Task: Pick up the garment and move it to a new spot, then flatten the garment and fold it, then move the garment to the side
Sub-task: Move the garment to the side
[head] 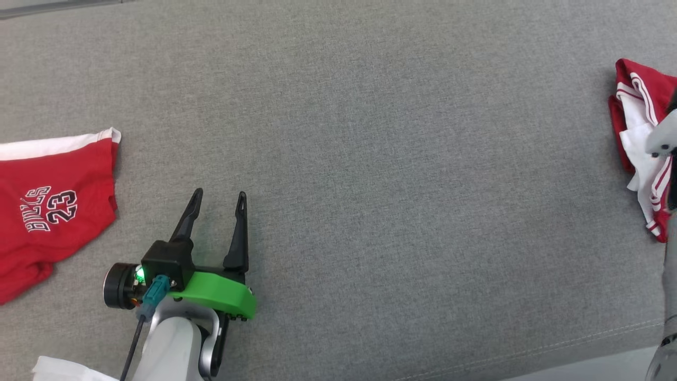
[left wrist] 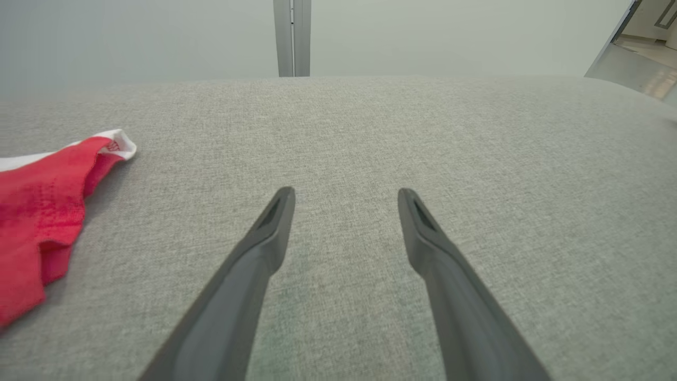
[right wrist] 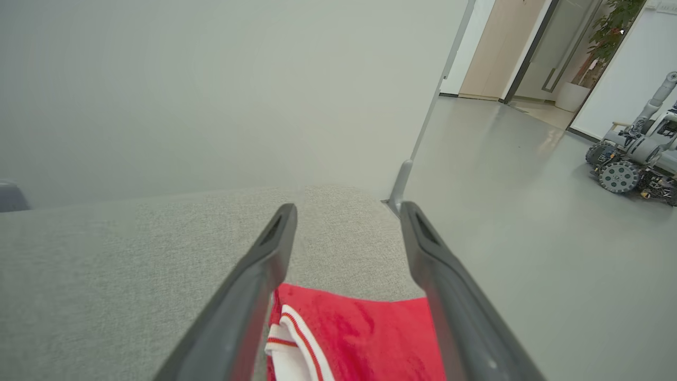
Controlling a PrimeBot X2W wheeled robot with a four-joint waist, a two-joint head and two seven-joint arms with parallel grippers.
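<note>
"When you scanned from the left edge, what came first?"

"A red Bulls garment lay spread against the left edge of the grey surface. It had a white band along its far side and the number 23 printed on it. Something white poked in at the near left corner."

"And the left fingers?"

"The left fingers stood just right of that garment, toward the near edge, and were apart from it. They were spread wide with nothing between them, and the left wrist view had bare grey fabric under both tips."

"Where was the garment for the task?"

"The red-and-white garment sat bunched at the right edge, well apart from the Bulls one, with its striped trim and white lining showing."

"Were the right fingers holding it?"

"No. The right fingers were spread wide above it, one on each side, with the red cloth lying between them and nothing pinched. Whether either finger touched the cloth, I could not tell."

"Anything further right?"

"Past the surface's right edge the floor ran off, and another wheeled robot stood on it by a white wall."
</note>
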